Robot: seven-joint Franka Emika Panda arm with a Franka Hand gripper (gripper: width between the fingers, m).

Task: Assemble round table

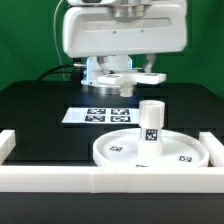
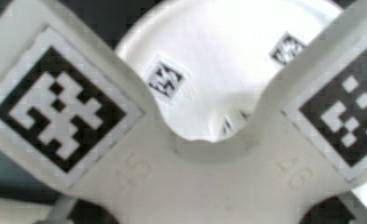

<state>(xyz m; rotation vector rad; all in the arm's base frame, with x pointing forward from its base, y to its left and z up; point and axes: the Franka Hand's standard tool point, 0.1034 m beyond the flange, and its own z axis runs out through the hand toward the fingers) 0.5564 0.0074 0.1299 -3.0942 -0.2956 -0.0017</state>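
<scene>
The round disc lies flat on the black table, just inside the white border rail along the front edge. The short cylindrical leg stands upright on the disc with its long axis vertical, a tag on its side and its top end free.

The cross-shaped foot hangs high at the back of the scene under the gripper. In the wrist view the foot fills most of the picture, two tagged arms spreading apart, with the disc showing through the gap between them. The fingers are hidden by the foot, but the pincer appears to be clenched on its hub, since the part sits clear of the table and close to the lens.

The coming move likely turns on one relation. The leg lies lower than the held foot, toward the front and somewhat to the exterior view's right, with the marker board lying to the leg's left. The foot's centre would probably need to come directly above the leg's vertical axis before any descent.
</scene>
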